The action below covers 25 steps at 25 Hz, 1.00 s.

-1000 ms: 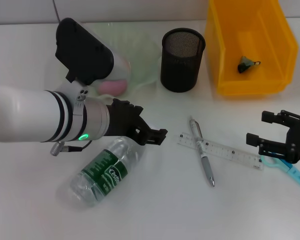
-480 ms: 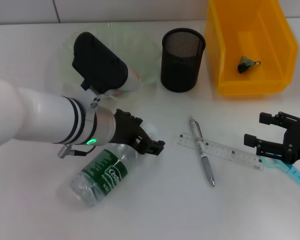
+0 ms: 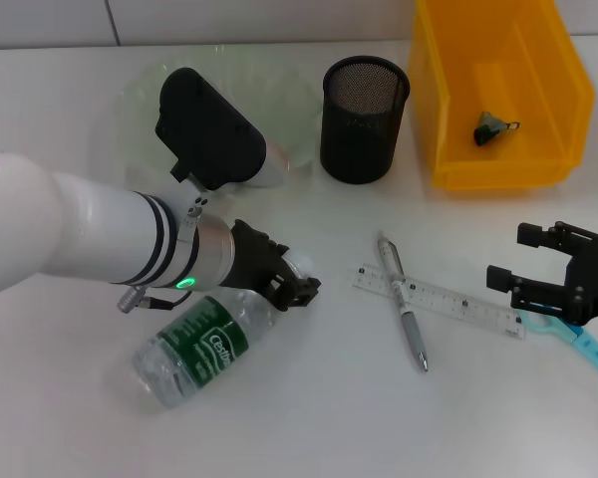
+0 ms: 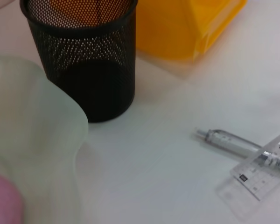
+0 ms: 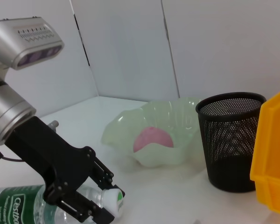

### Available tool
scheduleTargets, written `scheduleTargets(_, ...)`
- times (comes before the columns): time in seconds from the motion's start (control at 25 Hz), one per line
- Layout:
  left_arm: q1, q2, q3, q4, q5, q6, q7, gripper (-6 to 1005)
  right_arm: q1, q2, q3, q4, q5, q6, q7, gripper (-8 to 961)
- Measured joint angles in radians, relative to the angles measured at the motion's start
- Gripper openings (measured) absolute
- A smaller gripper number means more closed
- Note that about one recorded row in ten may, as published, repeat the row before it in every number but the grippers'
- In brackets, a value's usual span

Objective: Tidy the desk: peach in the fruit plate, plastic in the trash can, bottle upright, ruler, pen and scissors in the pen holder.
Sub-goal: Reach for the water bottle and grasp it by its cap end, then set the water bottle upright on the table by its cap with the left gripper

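A clear bottle (image 3: 194, 347) with a green label lies on its side on the table. My left gripper (image 3: 291, 279) is down at the bottle's neck, its fingers open on either side by the white cap (image 5: 115, 199). The pink peach (image 5: 151, 139) lies in the pale green fruit plate (image 3: 289, 100). A pen (image 3: 407, 317) lies across a clear ruler (image 3: 448, 302) at the middle right. My right gripper (image 3: 510, 256) is open and empty, held over the blue scissors (image 3: 583, 342). The black mesh pen holder (image 3: 365, 118) stands at the back.
The yellow bin (image 3: 458, 149) stands at the back right with a dark scrap of plastic (image 3: 492, 127) inside. In the left wrist view the pen holder (image 4: 88, 60) and the plate's rim (image 4: 46, 121) are close. The left arm's wrist camera housing covers part of the plate in the head view.
My left gripper has come down and forward onto the bottle's neck, and the bottle has shifted slightly. The right gripper has stayed put.
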Motion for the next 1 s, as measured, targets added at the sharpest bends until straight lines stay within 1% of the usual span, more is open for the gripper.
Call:
scheduleTargets(0.12,-0.005,0.000,0.003,-0.001,0.014,0.003,-0.001,532,0.004,0.000,0.000,0.001,0.000,0.000,0.004,795)
scheduleTargets(0.24,0.008,0.002,0.006,0.043,0.025,0.016,-0.002,500,0.005,0.000,0.000,0.002,0.000,0.000,0.006,796)
scheduleTargets(0.28,0.027,0.005,0.003,0.091,0.025,0.043,0.015,489,0.005,0.000,0.000,0.002,0.000,0.000,0.007,796)
scheduleTargets(0.32,0.027,0.005,0.003,0.091,0.025,0.043,0.015,478,0.005,0.000,0.000,0.002,0.000,0.000,0.007,796)
scheduleTargets(0.36,0.038,0.006,-0.003,0.115,0.024,0.058,0.027,468,0.005,0.000,0.000,0.002,0.000,0.000,0.008,796)
scheduleTargets(0.4,0.066,0.008,-0.023,0.169,0.018,0.084,0.066,457,0.005,0.000,0.000,0.002,0.000,-0.001,0.009,796)
scheduleTargets(0.48,0.093,0.008,-0.042,0.210,0.007,0.101,0.101,435,0.005,0.000,0.000,0.002,0.000,-0.001,0.010,796)
scheduleTargets(0.52,0.118,0.008,-0.064,0.248,-0.012,0.115,0.143,435,0.005,0.000,0.000,0.002,0.000,-0.003,0.010,796)
scheduleTargets(0.64,0.173,0.010,-0.126,0.314,-0.090,0.140,0.248,435,0.006,0.000,0.000,0.002,0.000,-0.006,0.011,796)
scheduleTargets(0.72,0.228,0.010,-0.196,0.349,-0.201,0.149,0.365,435,0.006,0.000,0.000,0.001,0.000,-0.007,0.013,796)
scheduleTargets(0.84,0.269,0.010,-0.272,0.351,-0.331,0.158,0.489,435,0.007,0.000,0.000,-0.001,0.000,-0.008,0.023,796)
scheduleTargets(0.92,0.291,0.011,-0.324,0.331,-0.425,0.170,0.576,435,0.008,-0.001,0.000,-0.002,0.000,-0.008,0.028,796)
scheduleTargets(1.0,0.299,0.011,-0.348,0.315,-0.460,0.180,0.611,434,0.008,-0.001,0.000,-0.003,0.000,-0.009,0.034,796)
